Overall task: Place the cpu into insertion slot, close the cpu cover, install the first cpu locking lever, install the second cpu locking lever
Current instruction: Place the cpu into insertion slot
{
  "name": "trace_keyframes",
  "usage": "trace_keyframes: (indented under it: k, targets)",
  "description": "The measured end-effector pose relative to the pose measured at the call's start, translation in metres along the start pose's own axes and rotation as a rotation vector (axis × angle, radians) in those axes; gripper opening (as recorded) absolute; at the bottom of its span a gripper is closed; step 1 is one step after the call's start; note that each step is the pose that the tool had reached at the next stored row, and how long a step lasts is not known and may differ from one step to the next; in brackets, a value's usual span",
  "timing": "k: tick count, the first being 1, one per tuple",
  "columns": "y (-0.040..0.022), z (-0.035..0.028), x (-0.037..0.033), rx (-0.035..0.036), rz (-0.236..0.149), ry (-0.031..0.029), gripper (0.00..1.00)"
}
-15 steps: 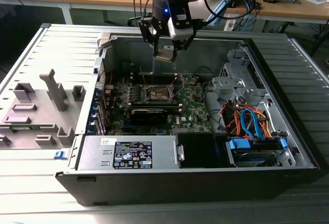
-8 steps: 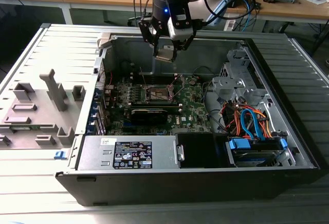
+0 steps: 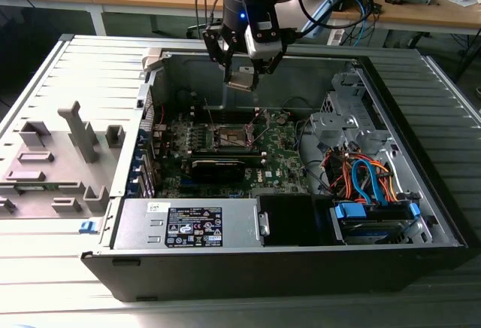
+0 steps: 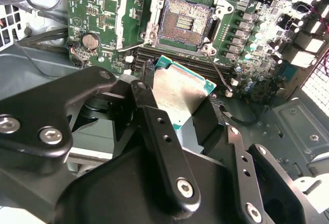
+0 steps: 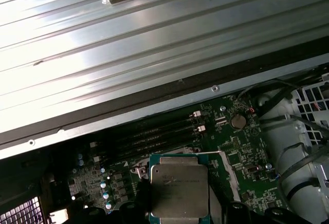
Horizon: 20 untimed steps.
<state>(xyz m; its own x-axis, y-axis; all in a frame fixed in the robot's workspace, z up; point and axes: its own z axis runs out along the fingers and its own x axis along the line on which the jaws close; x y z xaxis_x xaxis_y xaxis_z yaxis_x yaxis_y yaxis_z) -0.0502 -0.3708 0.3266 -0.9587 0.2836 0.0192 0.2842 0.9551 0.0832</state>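
Note:
My gripper (image 3: 244,80) hangs above the open computer case, shut on the cpu (image 4: 177,98), a flat square chip with a silver top and green edge. Both wrist views show the cpu (image 5: 179,190) clamped between the black fingers (image 4: 154,126), tilted and well above the motherboard. The insertion slot (image 4: 185,21) lies open below and ahead of the chip, its brownish contact field bare. In the exterior view the slot (image 3: 231,137) sits nearly straight under the gripper. The cpu cover (image 4: 132,16) stands swung up beside the slot. A thin wire lever (image 4: 220,77) juts out near the slot's corner.
A long black card (image 3: 218,167) lies just in front of the slot. The grey power supply (image 3: 188,226) fills the case's front. A drive cage with orange and blue cables (image 3: 368,181) is at the exterior view's right. Grey fixture blocks (image 3: 60,155) stand outside the case.

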Motion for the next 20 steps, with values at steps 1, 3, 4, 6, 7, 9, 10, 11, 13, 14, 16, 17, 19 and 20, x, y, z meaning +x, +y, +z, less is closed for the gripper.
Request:
trace_keyframes:
  k: [1,3,4,6,7,9,10,11,13,14,16,17,19,20]
  targets:
    - [0.0,0.0,0.0,0.0,0.001,-0.0001,0.54]
    - [0.0,0.0001,0.0,0.0,0.002,-0.0002,0.54]
    - [0.0,0.0001,0.0,0.0,0.003,-0.0003,0.54]
    - [0.0,0.0001,0.0,0.0,0.005,-0.0004,0.54]
    - [0.0,0.0001,0.0,-0.0001,0.006,-0.0005,0.54]
    - [0.0,0.0002,0.0,-0.0001,0.007,-0.0006,0.54]
    - [0.0,0.0002,0.0,-0.0001,0.007,-0.0006,0.54]
    - [0.0,0.0002,0.0,-0.0001,0.008,-0.0007,0.54]
    - [0.0,0.0002,0.0,-0.0001,0.009,-0.0007,0.54]
    - [0.0,0.0002,0.0,-0.0001,0.009,-0.0008,0.54]
    - [0.0,0.0003,0.0,-0.0002,0.01,-0.0009,0.54]
    - [0.0,0.0003,0.0,-0.0002,0.011,-0.0009,0.54]
    - [0.0,0.0003,0.0,-0.0002,0.012,-0.001,0.54]
    - [0.0,0.0003,0.0,-0.0002,0.012,-0.001,0.54]
